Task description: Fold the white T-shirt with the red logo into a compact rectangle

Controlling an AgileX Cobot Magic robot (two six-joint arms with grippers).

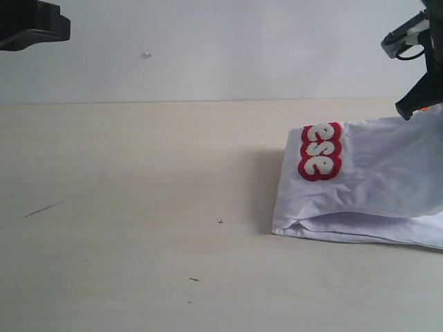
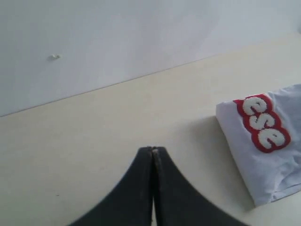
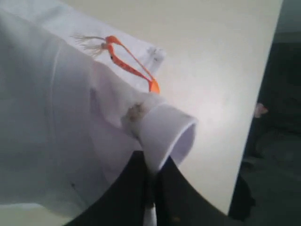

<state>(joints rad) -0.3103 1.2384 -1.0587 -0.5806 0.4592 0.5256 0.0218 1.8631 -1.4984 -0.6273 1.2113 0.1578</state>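
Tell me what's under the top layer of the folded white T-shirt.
Under the top layer of the white T-shirt, a gap along the near edge shows a second white fabric layer lying on the table. Anything deeper inside the fold is covered and cannot be seen.

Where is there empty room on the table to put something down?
The pale wooden table is bare everywhere left of the folded white cotton T-shirt, from the back wall to the near edge. The right side is crowded: the shirt lies there, with the black right end effector gripping its cloth.
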